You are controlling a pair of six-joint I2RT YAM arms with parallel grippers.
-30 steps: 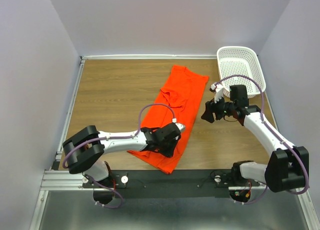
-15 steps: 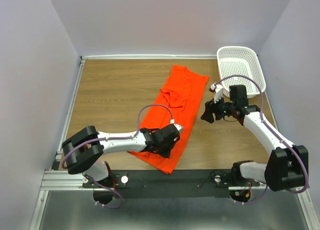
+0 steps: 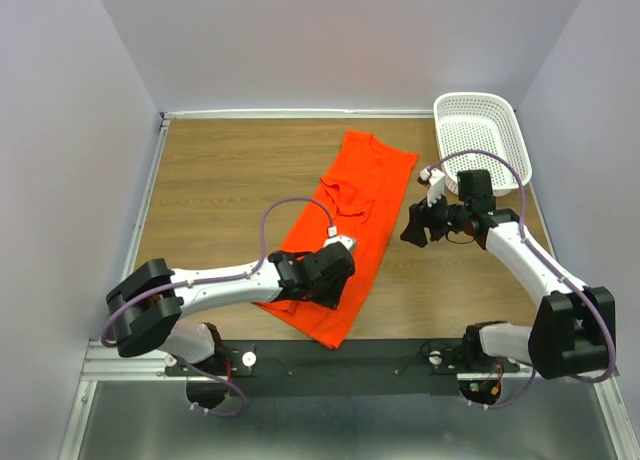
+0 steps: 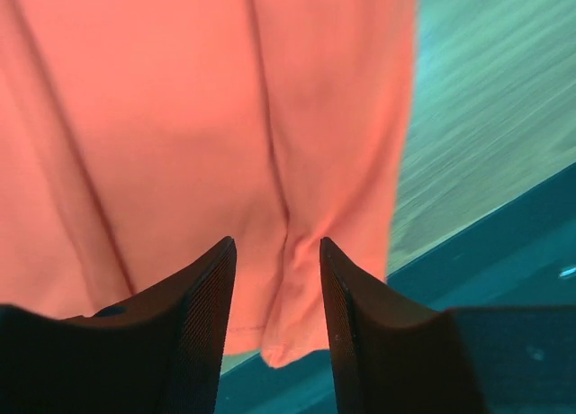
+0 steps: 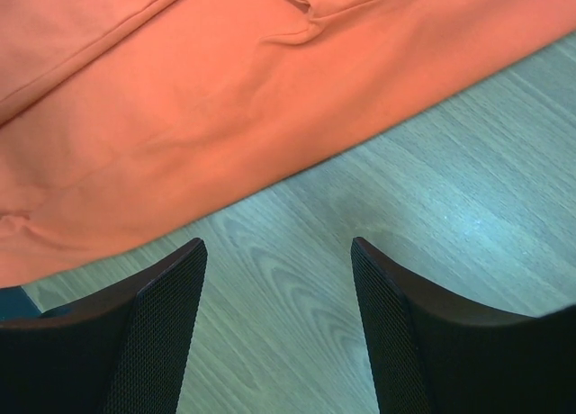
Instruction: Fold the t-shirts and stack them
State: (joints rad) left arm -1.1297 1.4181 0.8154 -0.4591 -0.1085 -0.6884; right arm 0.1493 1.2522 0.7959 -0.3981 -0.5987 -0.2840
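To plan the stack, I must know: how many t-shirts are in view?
1. The orange t-shirt lies as a long strip across the middle of the table; another one under it may be hidden.

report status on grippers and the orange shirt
Left gripper open over near end of t-shirt. Right gripper open over table beside it. T-shirt flat; basket well clear.

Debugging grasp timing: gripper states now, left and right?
Left gripper: open, over the orange t-shirt, holding nothing.
Right gripper: open, over the table, empty.
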